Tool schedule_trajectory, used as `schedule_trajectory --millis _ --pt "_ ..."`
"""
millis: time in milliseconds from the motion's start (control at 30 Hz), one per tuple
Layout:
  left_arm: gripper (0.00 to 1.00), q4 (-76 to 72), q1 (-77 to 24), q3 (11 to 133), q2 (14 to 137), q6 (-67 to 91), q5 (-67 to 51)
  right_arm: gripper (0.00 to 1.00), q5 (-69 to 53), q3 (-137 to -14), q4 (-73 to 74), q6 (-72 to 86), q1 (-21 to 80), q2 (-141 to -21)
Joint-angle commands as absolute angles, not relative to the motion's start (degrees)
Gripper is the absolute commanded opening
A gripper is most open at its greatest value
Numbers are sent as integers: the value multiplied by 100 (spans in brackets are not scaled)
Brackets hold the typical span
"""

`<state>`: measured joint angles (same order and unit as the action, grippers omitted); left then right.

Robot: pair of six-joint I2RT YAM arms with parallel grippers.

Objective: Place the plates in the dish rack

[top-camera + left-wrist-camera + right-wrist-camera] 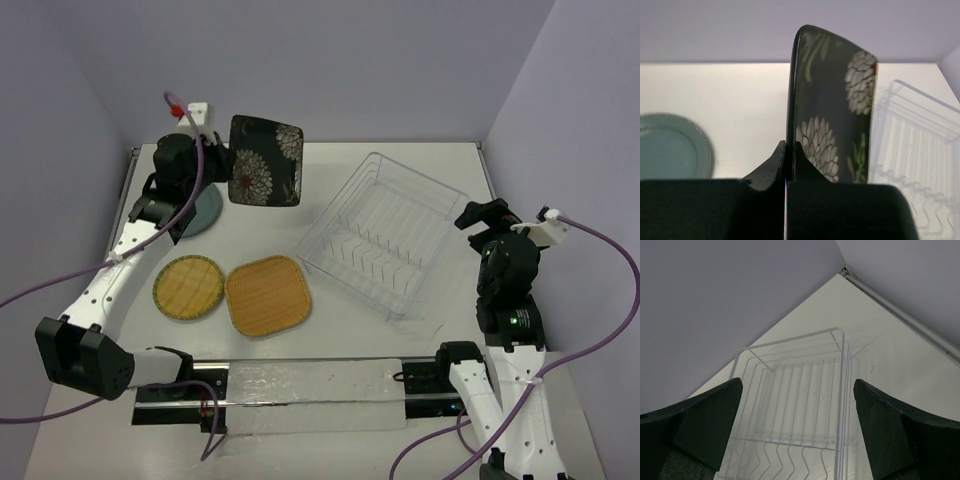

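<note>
My left gripper [226,166] [789,148] is shut on the edge of the black square floral plate [265,160] [832,100], holding it upright in the air at the back left. Partly under the left arm, the teal-grey round plate [207,210] [670,147] lies on the table. The round yellow bamboo plate [188,287] and the rounded-square tan bamboo plate [267,295] lie side by side nearer the front. The clear wire dish rack [385,235] [795,390] holds no plates. Just right of the rack, my right gripper [490,215] [797,382] hangs open with nothing in it.
A clear plastic strip [310,395] lies along the front edge over the arm bases. Purple walls close the table at the back and on both sides. A small white fitting [197,108] sits on my left arm's wrist. Purple cables trail from both arms.
</note>
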<state>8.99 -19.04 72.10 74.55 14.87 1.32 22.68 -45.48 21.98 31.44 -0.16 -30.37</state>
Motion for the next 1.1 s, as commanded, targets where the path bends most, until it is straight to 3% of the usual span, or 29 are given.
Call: schedule_trajectory --millis 0,267,500,667,1067 --pt "0 1326 -2847 8771 7517 490 990 100 2303 -4526 2083 3050 -35 -3015" --pt "0 2372 -4475 10359 8897 -814 3042 100 2338 -4486 2077 3052 -35 -3003" --pt "0 2945 -5304 11417 9773 -1257 4025 100 2430 -4456 2083 3028 -35 -2966" --pt "0 2785 -5841 11397 10031 -1711 4646 100 2479 -4428 2092 3015 -35 -2953" --pt "0 2531 -6064 11352 10329 -1934 5395 100 2406 -4444 2132 2971 -35 -3015"
